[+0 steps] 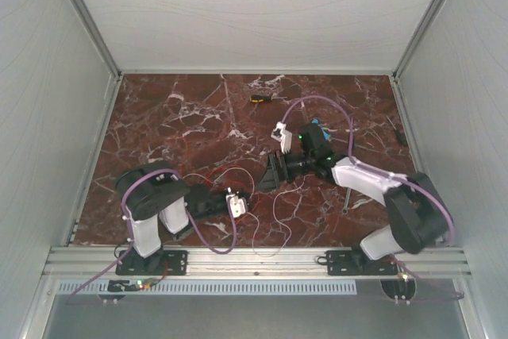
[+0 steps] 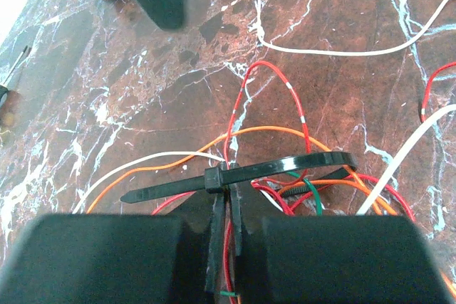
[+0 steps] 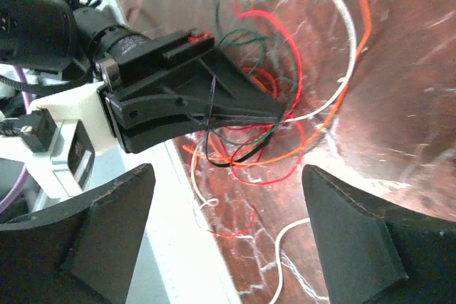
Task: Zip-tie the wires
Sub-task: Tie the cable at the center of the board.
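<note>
Two matching machines here: the left arm [image 1: 151,204] and the right arm [image 1: 397,208] both carry bulky black joint housings over smooth white links, and each sits on a black base plate [image 1: 151,263]. A purple cable [image 1: 214,248] loops off the left one, and a second purple cable [image 1: 321,98] arcs above the right. Small green lights [image 1: 305,142] glow at the right wrist. Up close, the left gripper [image 3: 274,113] is a matte black, ribbed wedge on a white mount [image 3: 71,122], and the right gripper [image 3: 228,226] has blunt black wedge fingers.

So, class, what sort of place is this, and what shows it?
Probably an enclosed robot test cell: two arms bolted to an aluminium rail, white panel walls around the marble-patterned table with loose wires.
</note>
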Robot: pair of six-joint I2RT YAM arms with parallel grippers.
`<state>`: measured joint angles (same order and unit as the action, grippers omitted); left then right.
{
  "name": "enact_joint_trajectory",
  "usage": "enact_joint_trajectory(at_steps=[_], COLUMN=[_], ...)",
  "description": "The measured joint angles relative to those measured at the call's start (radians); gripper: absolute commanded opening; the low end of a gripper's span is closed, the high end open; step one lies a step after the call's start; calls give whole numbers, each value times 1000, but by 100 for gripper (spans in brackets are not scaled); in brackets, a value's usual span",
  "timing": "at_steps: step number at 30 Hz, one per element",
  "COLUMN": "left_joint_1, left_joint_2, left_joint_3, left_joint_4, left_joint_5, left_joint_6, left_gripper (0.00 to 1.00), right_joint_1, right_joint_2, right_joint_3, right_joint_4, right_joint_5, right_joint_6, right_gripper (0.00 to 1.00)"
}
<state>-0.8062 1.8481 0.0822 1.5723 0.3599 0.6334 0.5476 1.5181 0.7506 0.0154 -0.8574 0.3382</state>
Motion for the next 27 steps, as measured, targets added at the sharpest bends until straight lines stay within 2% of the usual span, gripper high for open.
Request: enact_joint_trajectory(at_steps=[1, 2, 5, 8, 11, 13, 18, 23, 27], left_joint_1=[0, 0, 0, 0, 0, 0, 0, 0, 0], left_joint_2=[0, 0, 0, 0, 0, 0, 0, 0, 0], left_joint_3=[0, 1, 2, 2, 2, 2, 2, 2, 2], left_joint_4=[0, 0, 1, 1, 1, 2, 2, 2, 3], left_joint_5=[2, 4, 15, 23, 37, 49, 77, 109, 132], left_joint_6=[0, 0, 2, 5, 10, 14, 23, 29, 35], left_gripper=[0, 0, 0, 0, 0, 0, 0, 0, 0], right_joint_1=[0, 0, -1, -14, -42, -49, -37, 32, 71], right_joint_2=[-41, -85, -240, -387, -438, -421, -271, -109, -18], right_joint_3=[0, 0, -26, -87, -129, -130, -96, -41, -12], right_joint_4=[-24, -41, -27, 27, 84, 98, 126, 144, 187], right_joint_5=[43, 87, 235, 380, 431, 417, 258, 108, 27], right_joint_6=[-14, -29, -43, 23, 58, 67, 75, 85, 114], right_gripper=[95, 98, 98, 98, 97, 91, 78, 48, 39])
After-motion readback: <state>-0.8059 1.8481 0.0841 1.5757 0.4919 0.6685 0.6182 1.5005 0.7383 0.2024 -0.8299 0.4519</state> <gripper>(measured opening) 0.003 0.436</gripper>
